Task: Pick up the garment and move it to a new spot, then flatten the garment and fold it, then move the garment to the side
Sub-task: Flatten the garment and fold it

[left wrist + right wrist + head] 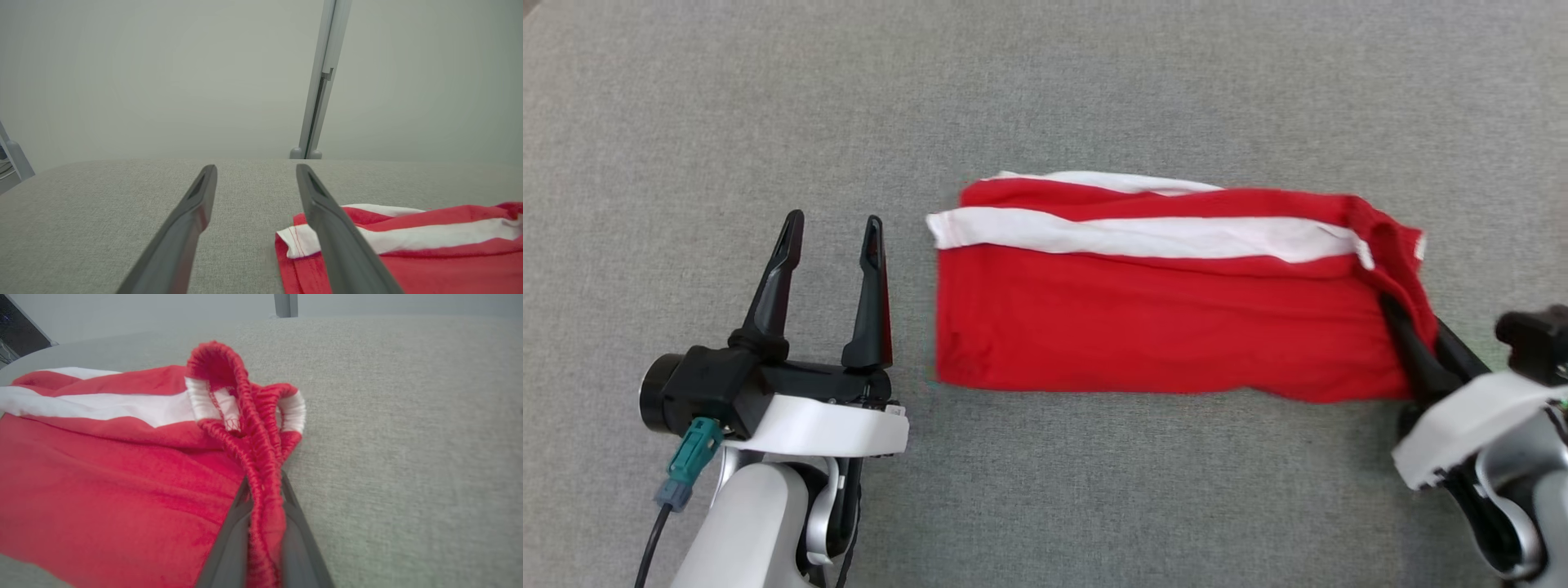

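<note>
Right gripper (pixel 1421 343) clamped on the gathered elastic edge of the garment (pixel 1160 327), with red fabric pinched between both fingers. Garment lies as a neat folded rectangle on the grey cloth surface (pixel 1094 506), so pick-up and flattening look done; folding appears to be still under way. From the clamped end the garment stretches away toward the left gripper (pixel 834 219), which stands open and empty just beside its far edge.
</note>
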Motion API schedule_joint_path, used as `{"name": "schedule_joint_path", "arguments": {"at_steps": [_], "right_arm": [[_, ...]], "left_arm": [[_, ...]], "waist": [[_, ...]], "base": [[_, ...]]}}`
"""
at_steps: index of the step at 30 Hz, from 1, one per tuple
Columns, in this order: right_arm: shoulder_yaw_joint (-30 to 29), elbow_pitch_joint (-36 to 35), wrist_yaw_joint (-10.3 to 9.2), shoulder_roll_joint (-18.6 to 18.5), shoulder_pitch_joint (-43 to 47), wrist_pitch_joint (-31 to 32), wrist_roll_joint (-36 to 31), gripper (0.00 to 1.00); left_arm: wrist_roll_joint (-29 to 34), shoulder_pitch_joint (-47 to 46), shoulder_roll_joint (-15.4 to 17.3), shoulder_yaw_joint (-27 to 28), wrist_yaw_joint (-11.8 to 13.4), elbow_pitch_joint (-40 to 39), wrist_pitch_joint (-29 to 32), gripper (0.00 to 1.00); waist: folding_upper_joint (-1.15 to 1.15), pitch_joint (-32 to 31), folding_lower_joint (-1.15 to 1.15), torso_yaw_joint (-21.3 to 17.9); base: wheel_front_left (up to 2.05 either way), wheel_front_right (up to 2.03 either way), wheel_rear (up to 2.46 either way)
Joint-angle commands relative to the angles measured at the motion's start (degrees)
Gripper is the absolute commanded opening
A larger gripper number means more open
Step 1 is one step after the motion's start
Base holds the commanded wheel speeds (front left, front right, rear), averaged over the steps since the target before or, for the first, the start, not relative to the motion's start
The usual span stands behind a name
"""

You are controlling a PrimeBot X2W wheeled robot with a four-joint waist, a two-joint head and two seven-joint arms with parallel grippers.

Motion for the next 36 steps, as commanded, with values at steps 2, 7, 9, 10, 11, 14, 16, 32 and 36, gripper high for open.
{"name": "schedule_joint_path", "arguments": {"at_steps": [2,7,9,10,11,14,16,32,36], "right_arm": [[-2.34,-1.79,-0.14,-1.65,3.11,-0.15,0.38,0.0],[-5.51,-5.18,-0.14,-2.55,6.84,0.83,3.04,0.0],[-5.76,-6.74,-0.14,-2.19,7.23,1.65,4.8,0.0],[-5.75,-7.51,-0.12,-2.59,7.4,2.27,4.95,0.0],[-5.54,-8.28,-0.12,-2.07,7.32,2.93,6.67,0.0],[-4.59,-11.4,-0.08,-0.82,6.48,5.8,11.12,0.0],[-4.21,-12.55,-0.08,0.07,6.04,7.13,13.42,0.0],[13.75,-3.95,-0.08,9.62,-9.02,16.61,28.66,0.0],[17.6,0.6,-0.08,10.26,-11.7,13.56,28.14,0.0]], "left_arm": [[0.32,0.64,0.13,0.47,0.14,0.18,-0.3,1.0],[0.44,0.9,0.44,0.77,-0.04,0.19,-0.32,1.0],[0.5,1.08,0.57,0.87,-0.04,0.22,-0.29,1.0],[0.54,1.13,0.64,0.84,-0.09,0.24,-0.29,1.0],[0.56,1.17,0.7,0.78,-0.12,0.27,-0.3,1.0],[0.57,1.28,0.8,0.53,-0.36,0.41,-0.3,1.0],[0.57,1.23,0.74,0.36,-0.36,0.45,-0.3,1.0],[-0.25,-1.02,-1.78,-1.55,-1.64,2.01,-0.32,1.0],[0.0,-1.02,-2.17,-1.33,-1.94,2.27,-0.32,1.0]], "waist": [[0.0,-0.85,0.0,-0.78],[0.0,-1.89,0.0,-1.87],[0.0,-2.25,0.0,-2.22],[0.0,-2.37,0.0,-2.33],[0.0,-2.5,0.0,-2.41],[0.0,-2.84,0.0,-2.31],[0.0,-2.87,0.0,-2.15],[0.0,-0.46,0.0,4.24],[0.0,-0.14,0.0,4.68]], "base": [[0.0,0.0,0.0],[0.0,0.0,0.0],[0.0,0.0,0.0],[0.0,0.0,0.0],[0.0,0.0,0.0],[0.0,0.0,0.0],[0.0,0.0,0.0],[0.0,0.0,0.0],[0.0,0.0,0.0]]}}
